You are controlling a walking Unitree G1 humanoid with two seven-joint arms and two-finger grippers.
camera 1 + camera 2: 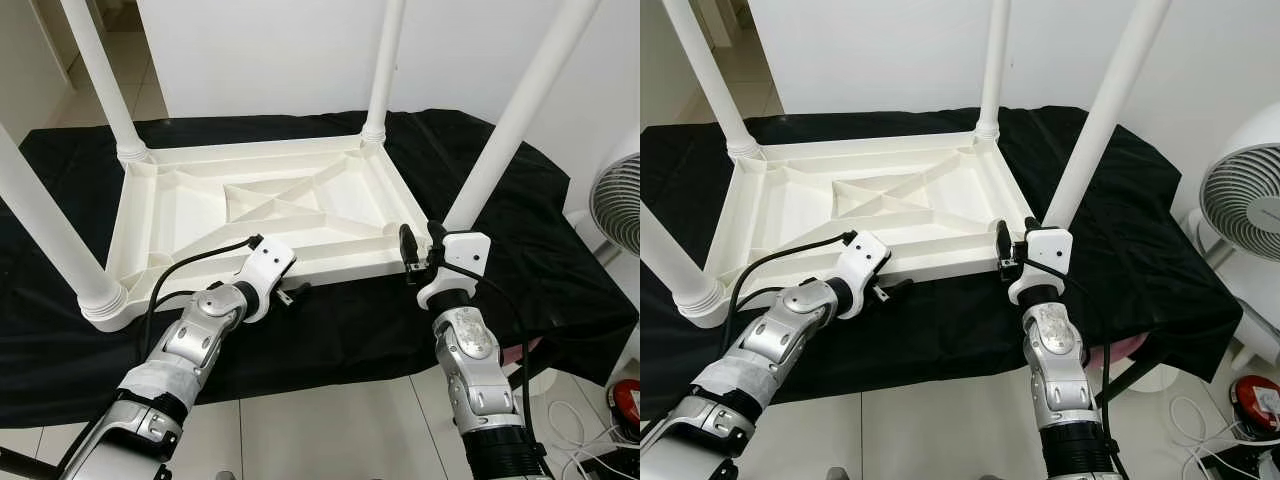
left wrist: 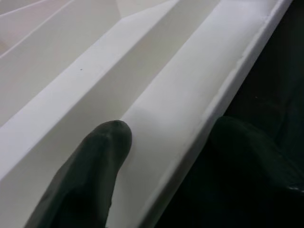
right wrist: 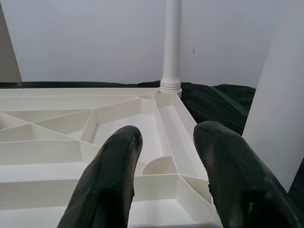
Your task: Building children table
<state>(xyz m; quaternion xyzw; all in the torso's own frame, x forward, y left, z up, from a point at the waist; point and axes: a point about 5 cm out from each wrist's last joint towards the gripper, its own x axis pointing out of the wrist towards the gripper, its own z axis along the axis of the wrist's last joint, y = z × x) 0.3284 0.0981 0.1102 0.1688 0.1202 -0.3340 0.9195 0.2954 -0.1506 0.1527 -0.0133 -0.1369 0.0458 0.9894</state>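
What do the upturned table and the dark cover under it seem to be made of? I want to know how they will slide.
The table top and legs look like moulded white plastic: thin ribs, faint sheen. The black cover looks like matte cloth, judging by its folds and draped edge.

My head's two eyes look forward and down from close above the near edge of the black-draped desk [image 1: 560, 300], both sharing the upturned white table [image 1: 250, 215]. My left wrist camera presses close along that table's near rim [image 2: 223, 95]; my right wrist one faces level across its ribbed underside toward the far leg [image 3: 171, 42]
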